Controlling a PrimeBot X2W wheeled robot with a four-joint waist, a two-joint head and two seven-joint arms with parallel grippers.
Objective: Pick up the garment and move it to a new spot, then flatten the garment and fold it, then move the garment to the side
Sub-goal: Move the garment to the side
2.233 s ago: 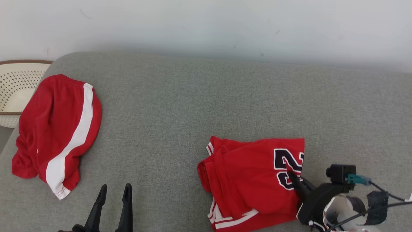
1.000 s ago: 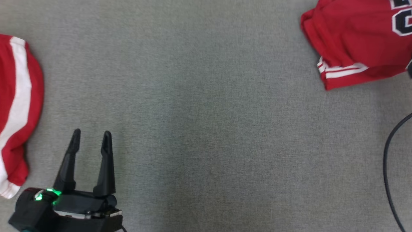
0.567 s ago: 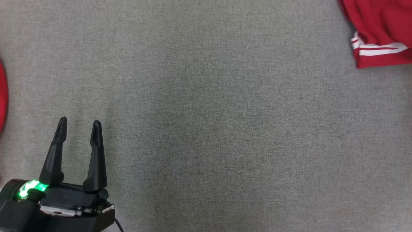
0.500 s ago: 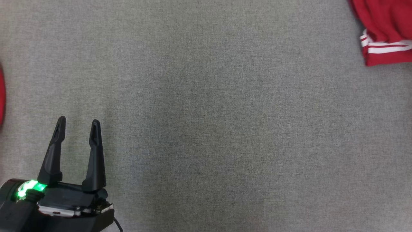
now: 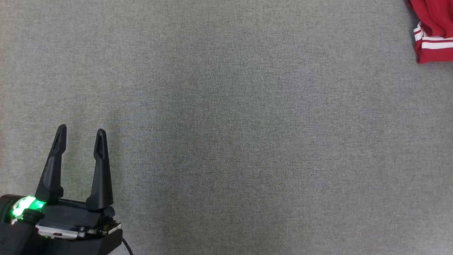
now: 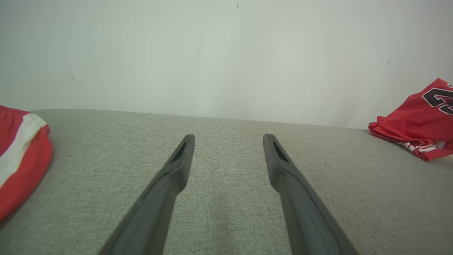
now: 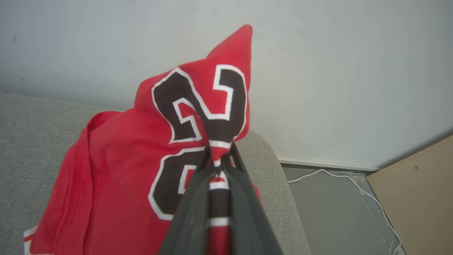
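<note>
Garment [image 7: 116, 170], a red jersey with a black, white-edged number, lies at the right end of the grey upholstered surface [image 5: 226, 127]. A bunched fold of its number panel is pinched between the right fingers [image 7: 193, 212], which are pressed together on it, and the fold stands up in a peak against the pale wall [image 7: 336, 71]. In the head view its striped hem pokes in at the far right with the rest cut off by the frame, the number is too crumpled to read, and the left fingers [image 5: 101, 166] hang spread and empty over bare fabric, well apart from it, while a second red garment with a white stripe [image 6: 21, 156] is cut off at the left of the left wrist view.
</note>
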